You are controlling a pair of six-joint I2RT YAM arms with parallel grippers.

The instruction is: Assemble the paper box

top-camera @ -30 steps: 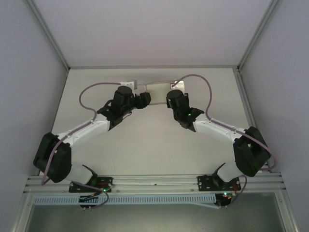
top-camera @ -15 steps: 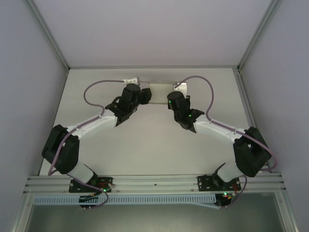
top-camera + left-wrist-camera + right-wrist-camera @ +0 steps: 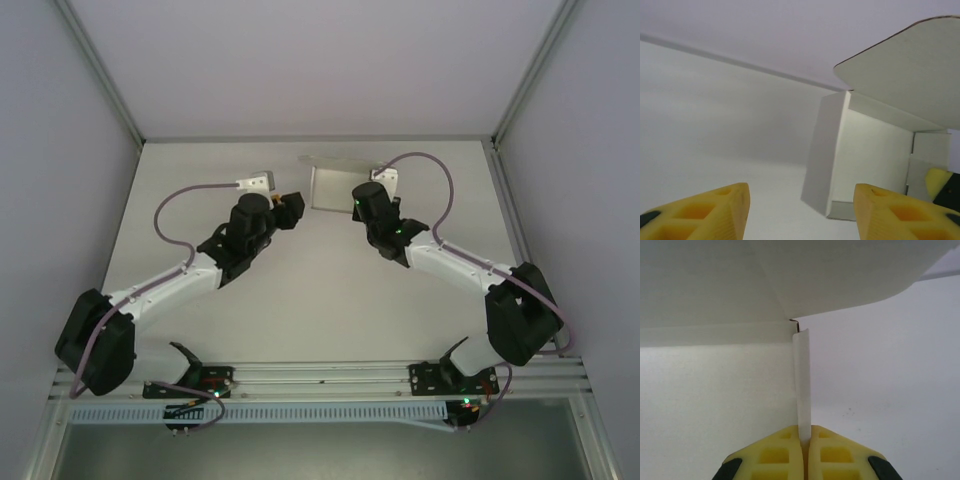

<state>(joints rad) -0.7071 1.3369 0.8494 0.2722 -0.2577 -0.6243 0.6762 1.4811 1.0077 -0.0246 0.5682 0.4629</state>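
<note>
Withdrawing left claw (image 3: 799,207) off paper box (image 3: 867,150)

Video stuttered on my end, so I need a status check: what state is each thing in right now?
paper box: partly folded, standing upright, top not yet closed.
left gripper: open, empty, short of the box.
right gripper: shut on a thin edge of the box.

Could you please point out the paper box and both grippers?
White-grey paper box (image 3: 870,160): left wrist view, on its upright side panel.
Left gripper (image 3: 800,202): left wrist view, midway between its open fingertips.
Right gripper (image 3: 805,434): right wrist view, midway between fingertips.
</note>
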